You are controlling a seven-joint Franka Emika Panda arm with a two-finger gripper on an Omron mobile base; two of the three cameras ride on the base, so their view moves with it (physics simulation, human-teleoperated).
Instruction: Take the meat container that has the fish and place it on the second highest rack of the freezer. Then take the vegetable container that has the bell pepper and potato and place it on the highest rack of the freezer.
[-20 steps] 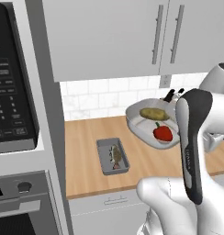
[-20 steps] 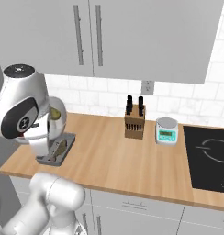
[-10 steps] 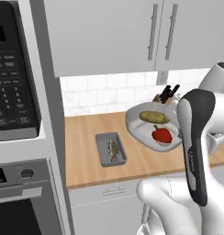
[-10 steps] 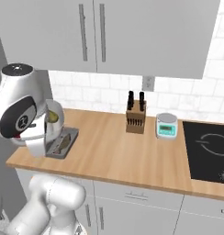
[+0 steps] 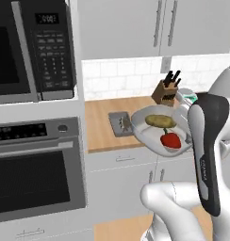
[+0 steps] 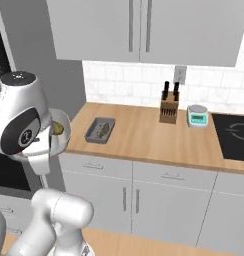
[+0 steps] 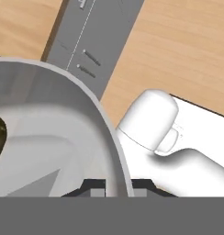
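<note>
Left base view looks forward and down from behind the arm's left; right base view from its right. Both share the countertop (image 5: 100,120) and knife block (image 6: 168,107). Hand view sits tight against the bowl (image 7: 63,133), facing the floor.

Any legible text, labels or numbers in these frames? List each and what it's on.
None can be read.
Microwave display and keypad: marks too blurred to read.
Wall oven control strip: faint marks, unreadable.
Kitchen scale display: too small to read.
Knife block: no label visible.
</note>
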